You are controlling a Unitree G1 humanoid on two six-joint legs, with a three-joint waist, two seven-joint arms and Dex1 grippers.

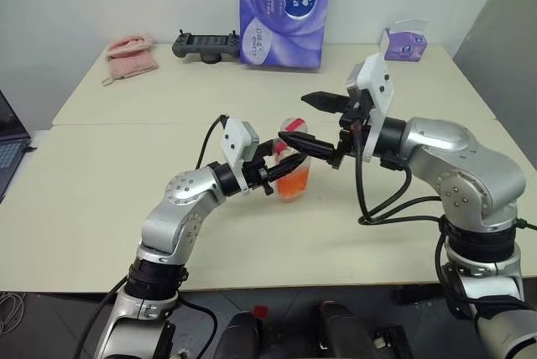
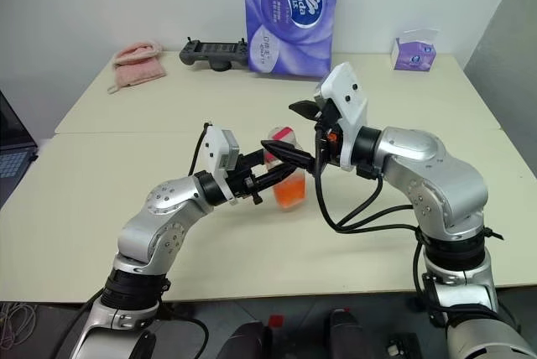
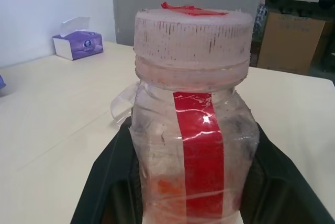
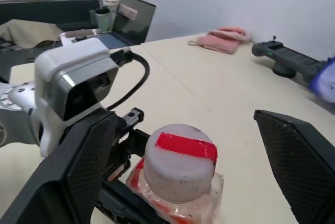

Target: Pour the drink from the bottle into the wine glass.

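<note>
Left wrist view shows the bottle (image 3: 193, 130) clamped upright between the left gripper's (image 1: 281, 158) two black fingers (image 3: 112, 182), its cap (image 3: 191, 38) on and the orange-red drink (image 1: 294, 181) sitting low inside. Seen from the head, the bottle is held above the middle of the desk (image 1: 126, 174), roughly between the two arms.

Several things could go wrong from here. The cap is not off yet, so no pouring can happen until it is removed; if the right gripper (image 1: 312, 121) closes off-centre on the cap, it may slip or twist the whole bottle in the left gripper's hold. The thin plastic walls already look squeezed, and with the cap gone a tight clamp could push liquid out over the rim. I cannot make out the wine glass anywhere on the desk, so the pour target is uncertain.

Left gripper: closed down tight on the bottle's body, gripping its two sides. Right gripper: spread wide, fingers (image 4: 78, 171) standing either side of the cap and just above it, apart from it, holding nothing.
</note>
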